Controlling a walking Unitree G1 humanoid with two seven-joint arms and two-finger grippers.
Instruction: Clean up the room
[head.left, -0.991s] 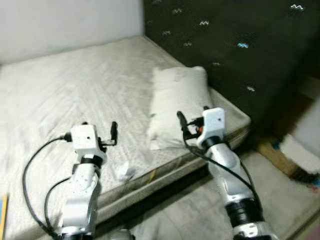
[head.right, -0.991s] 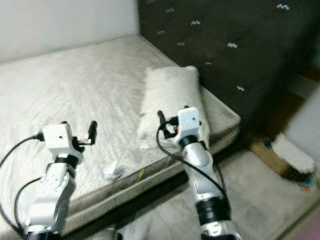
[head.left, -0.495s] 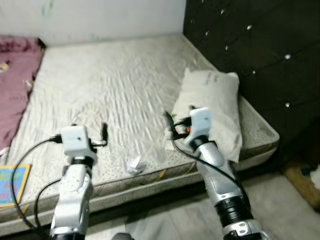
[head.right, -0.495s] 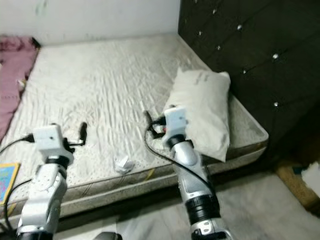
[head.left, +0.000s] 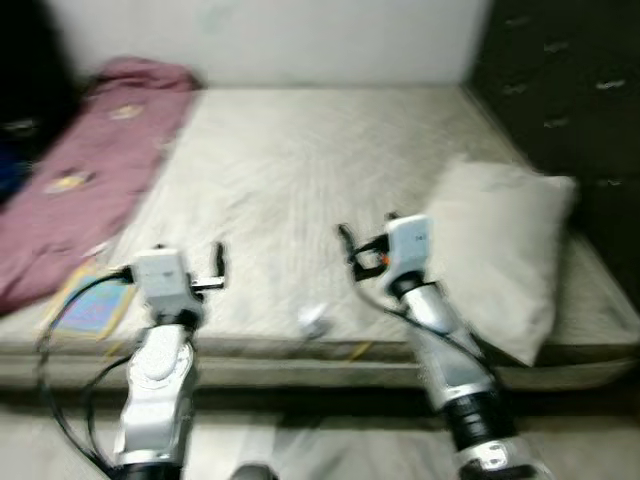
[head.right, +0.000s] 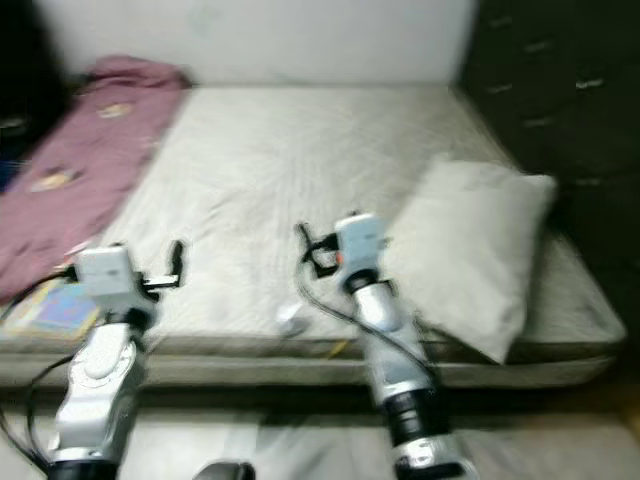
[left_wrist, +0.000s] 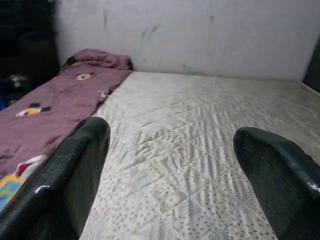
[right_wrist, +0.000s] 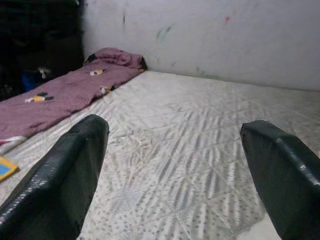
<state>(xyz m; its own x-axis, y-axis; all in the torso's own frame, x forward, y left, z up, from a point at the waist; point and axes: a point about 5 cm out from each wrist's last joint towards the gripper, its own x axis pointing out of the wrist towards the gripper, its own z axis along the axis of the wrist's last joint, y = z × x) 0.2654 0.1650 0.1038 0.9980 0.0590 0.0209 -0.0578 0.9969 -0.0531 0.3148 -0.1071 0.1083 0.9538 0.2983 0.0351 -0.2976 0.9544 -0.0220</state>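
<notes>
With both my left gripper (head.left: 218, 268) and right gripper (head.left: 347, 250) spread and empty, motion blur could make me misjudge the small crumpled white paper scrap (head.left: 314, 320) at lower centre.

Mattress (head.left: 300, 170): quilted matt cloth. Blanket (head.left: 90, 170) far left: soft maroon fabric. Left tool's fingers (left_wrist: 65, 185): glossy black plastic.

Head views soft w/ motion blur, dim at left edge. Wrist views sharper, evenly lit; near black fingers (left_wrist: 65, 185) out of focus.
</notes>
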